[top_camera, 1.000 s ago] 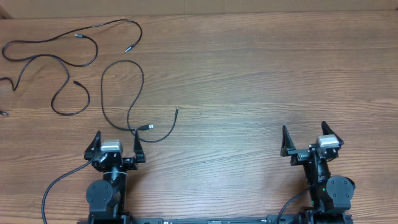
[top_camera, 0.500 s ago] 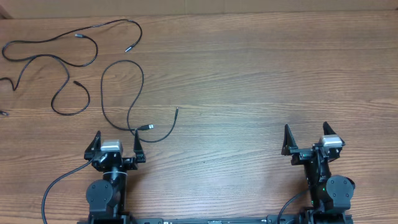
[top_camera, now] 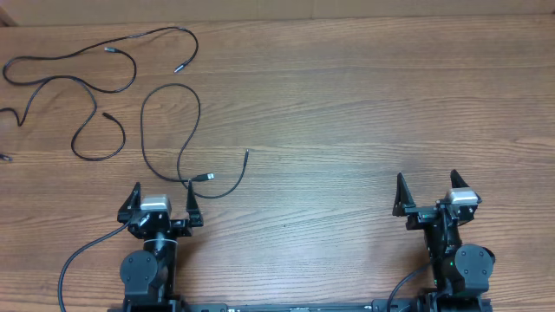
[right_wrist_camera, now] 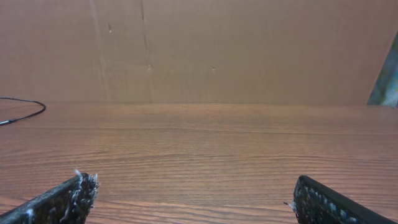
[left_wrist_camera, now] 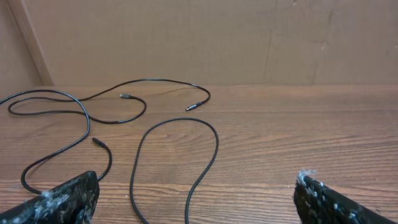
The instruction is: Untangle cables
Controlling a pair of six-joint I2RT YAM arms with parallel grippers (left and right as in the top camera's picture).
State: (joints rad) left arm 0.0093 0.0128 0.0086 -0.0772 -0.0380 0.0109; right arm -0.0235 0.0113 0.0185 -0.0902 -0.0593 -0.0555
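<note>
Thin black cables lie loose on the wooden table's left half. One cable (top_camera: 165, 104) loops from a plug near my left gripper up and round to a tip at centre-left; it shows in the left wrist view (left_wrist_camera: 205, 149). A second cable (top_camera: 87, 82) snakes along the far left; it also shows in the left wrist view (left_wrist_camera: 68, 112). A third (top_camera: 147, 35) arcs at the top left. My left gripper (top_camera: 162, 198) is open and empty just below the nearest cable's plug (top_camera: 206, 177). My right gripper (top_camera: 426, 188) is open and empty, far from the cables.
A brown cardboard wall (left_wrist_camera: 199, 37) stands along the table's far edge. A bit of cable (right_wrist_camera: 25, 112) shows at the left of the right wrist view. Thick black wires trail from both arm bases at the front edge.
The right gripper has shifted very slightly. The cables and left arm have not moved.
</note>
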